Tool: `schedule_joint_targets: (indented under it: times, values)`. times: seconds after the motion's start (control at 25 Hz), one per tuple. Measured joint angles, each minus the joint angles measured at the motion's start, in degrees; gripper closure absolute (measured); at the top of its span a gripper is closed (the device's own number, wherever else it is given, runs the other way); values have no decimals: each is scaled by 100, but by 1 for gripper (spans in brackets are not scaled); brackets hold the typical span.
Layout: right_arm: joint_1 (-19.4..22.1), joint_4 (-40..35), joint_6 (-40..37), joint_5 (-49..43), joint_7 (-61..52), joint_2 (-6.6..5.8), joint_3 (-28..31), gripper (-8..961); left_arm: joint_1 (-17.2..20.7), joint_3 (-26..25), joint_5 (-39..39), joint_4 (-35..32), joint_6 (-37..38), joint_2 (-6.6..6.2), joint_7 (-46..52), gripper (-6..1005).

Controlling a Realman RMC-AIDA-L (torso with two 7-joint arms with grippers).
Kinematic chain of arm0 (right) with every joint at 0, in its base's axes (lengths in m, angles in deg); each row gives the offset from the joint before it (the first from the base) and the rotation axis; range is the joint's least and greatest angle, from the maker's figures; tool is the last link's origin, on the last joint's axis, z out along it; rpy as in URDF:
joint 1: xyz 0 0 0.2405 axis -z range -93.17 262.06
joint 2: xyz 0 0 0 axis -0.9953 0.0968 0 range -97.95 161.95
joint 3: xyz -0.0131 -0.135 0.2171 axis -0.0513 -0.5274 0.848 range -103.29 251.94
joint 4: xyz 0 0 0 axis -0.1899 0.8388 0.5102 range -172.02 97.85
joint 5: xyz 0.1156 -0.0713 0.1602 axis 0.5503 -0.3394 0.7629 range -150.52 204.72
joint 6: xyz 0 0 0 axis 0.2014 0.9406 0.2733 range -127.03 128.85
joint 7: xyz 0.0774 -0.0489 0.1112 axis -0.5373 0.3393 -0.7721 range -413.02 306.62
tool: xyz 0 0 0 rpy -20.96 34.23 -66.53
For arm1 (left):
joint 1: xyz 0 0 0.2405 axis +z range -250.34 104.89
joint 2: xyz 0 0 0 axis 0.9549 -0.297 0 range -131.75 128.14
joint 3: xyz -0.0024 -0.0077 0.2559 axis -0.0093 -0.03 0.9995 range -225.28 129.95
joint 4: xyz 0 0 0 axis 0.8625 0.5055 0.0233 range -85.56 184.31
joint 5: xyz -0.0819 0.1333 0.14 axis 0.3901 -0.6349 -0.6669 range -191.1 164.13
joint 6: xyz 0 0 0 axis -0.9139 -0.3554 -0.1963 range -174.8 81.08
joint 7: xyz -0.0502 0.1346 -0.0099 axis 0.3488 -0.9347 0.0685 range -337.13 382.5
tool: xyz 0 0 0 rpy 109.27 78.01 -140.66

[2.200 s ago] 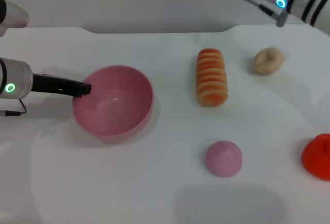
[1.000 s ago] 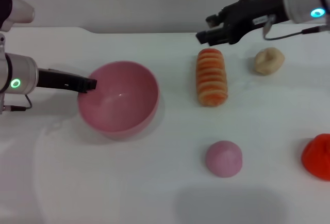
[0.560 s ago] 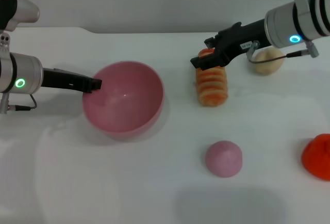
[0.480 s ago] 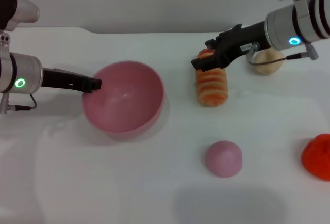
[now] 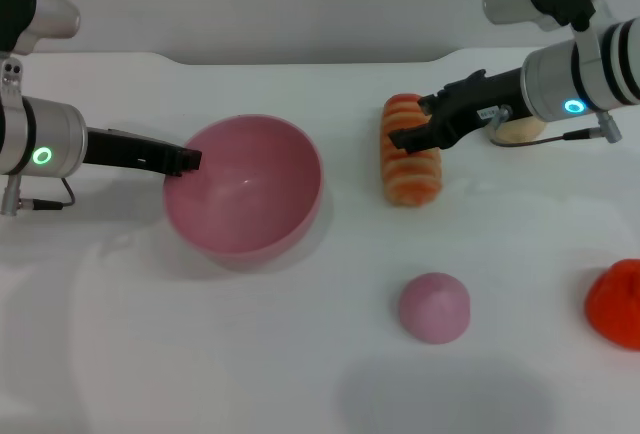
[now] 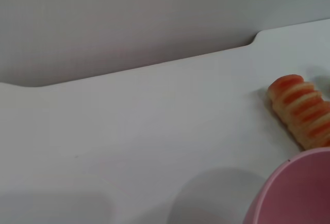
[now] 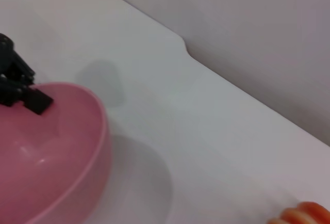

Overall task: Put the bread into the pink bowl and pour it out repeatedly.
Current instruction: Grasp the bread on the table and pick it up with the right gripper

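Note:
The pink bowl (image 5: 243, 186) stands upright at the table's left centre, and nothing lies in it. My left gripper (image 5: 185, 161) is shut on its left rim; the right wrist view shows those black fingers (image 7: 20, 92) at the bowl (image 7: 51, 152). The bread (image 5: 412, 176), orange-and-cream striped face up, lies to the right of the bowl. My right gripper (image 5: 408, 124) is low over the loaf's middle, open, with its fingers spread across it. The left wrist view shows the bread (image 6: 304, 115) beyond the bowl's rim (image 6: 294, 193). One end of the bread (image 7: 304, 214) also shows in the right wrist view.
A beige rounded lump (image 5: 522, 129) sits just behind my right gripper. Nearer the front lies a pink dome-shaped bun (image 5: 434, 307), and a red object (image 5: 618, 304) is at the right edge. The white table (image 5: 300, 354) meets a grey wall at the back.
My right arm swung in from the back right and came down over the bread. My left gripper slid the bowl to the right. The bread stayed put.

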Motion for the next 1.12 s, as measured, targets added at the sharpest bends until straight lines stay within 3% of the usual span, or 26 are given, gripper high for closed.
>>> schedule_joint_targets:
  times: [1.12]
  values:
    - [143, 544, 620, 38, 23, 62, -122, 260, -89, 58, 17, -1, 97, 9, 74, 952]
